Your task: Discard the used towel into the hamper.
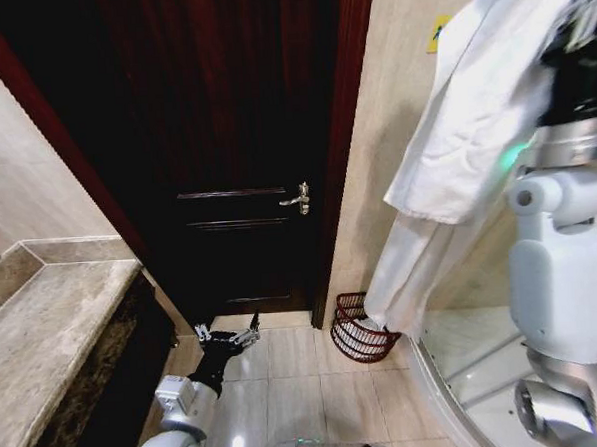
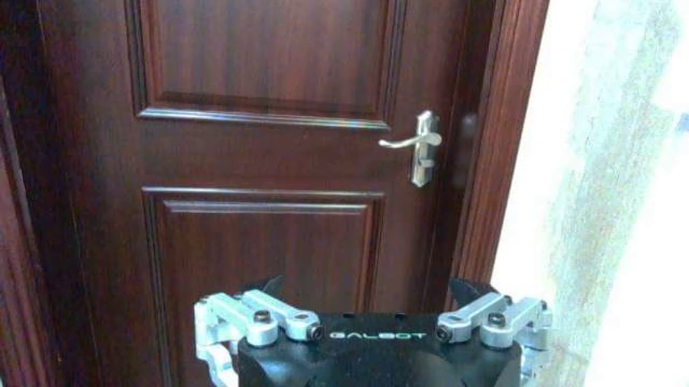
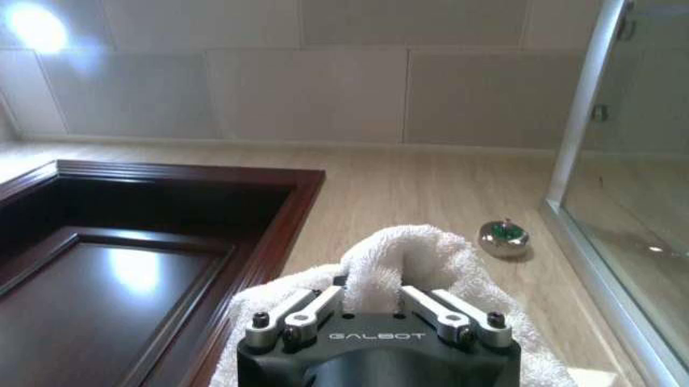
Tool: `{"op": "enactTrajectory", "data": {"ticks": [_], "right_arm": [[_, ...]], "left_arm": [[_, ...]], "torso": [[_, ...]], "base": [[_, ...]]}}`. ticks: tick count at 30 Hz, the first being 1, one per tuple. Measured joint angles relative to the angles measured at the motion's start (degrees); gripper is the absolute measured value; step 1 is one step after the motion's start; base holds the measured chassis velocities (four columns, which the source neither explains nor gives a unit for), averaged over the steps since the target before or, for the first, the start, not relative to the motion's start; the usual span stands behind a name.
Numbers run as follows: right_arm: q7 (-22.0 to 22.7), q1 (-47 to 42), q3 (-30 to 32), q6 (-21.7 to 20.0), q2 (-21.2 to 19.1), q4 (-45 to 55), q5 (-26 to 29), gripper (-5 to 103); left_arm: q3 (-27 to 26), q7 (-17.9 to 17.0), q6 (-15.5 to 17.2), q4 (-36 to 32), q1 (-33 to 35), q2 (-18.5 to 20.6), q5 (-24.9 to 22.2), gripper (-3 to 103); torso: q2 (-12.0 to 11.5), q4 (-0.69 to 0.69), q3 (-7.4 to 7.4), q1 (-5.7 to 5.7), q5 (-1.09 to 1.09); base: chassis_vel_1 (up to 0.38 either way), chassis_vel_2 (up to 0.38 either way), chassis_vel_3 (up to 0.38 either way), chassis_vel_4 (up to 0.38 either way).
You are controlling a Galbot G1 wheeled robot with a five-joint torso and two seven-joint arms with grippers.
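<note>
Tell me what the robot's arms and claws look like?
The arms are smooth white and pale grey shells with round joints, and a green light glows near the right one. Each claw, the left gripper and the right gripper, has a black body printed "GALBOT" in white, with silver metal links, bolts and dark fingertips.

Left arm is hanging low over the floor, its tool (image 1: 227, 338) pointing forward with fingers (image 2: 261, 320) spread apart, gripping nothing. Right arm is raised high, its tool (image 3: 373, 300) clamping on the white towel (image 3: 431, 258), wrist angled upward.
</note>
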Motion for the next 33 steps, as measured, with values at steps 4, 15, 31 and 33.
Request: {"op": "enactTrajectory", "data": {"ticks": [4,15,31,33], "right_arm": [[1.1,-0.1,0.1,0.0,0.1,-0.1,-0.6,9],[0.8,-0.8,-0.1,-0.2,0.3,0.7,-1.4,9],[1.9,-1.1,-0.4,-0.5,-1.2,2.6,-0.8,9],[1.9,1.8,-1.2,0.0,-1.6,0.5,-0.8,9]], "left_arm": [[0.0,0.0,0.0,0.0,0.0,0.0,0.0,100],[0.0,0.0,0.0,0.0,0.0,0.0,0.0,100],[0.0,0.0,0.0,0.0,0.0,0.0,0.0,100],[0.0,0.0,0.0,0.0,0.0,0.0,0.0,100]], "torso": [[0.0,0.00,0.00,0.00,0.00],[0.0,0.00,-0.01,-0.02,0.00],[0.0,0.00,0.00,0.02,0.01],[0.0,0.00,-0.01,-0.03,0.00]], "base": [[0.000,0.000,0.000,0.000],[0.000,0.000,0.000,0.000],[-0.052,0.049,0.053,-0.049],[0.000,0.000,0.000,0.000]]}}
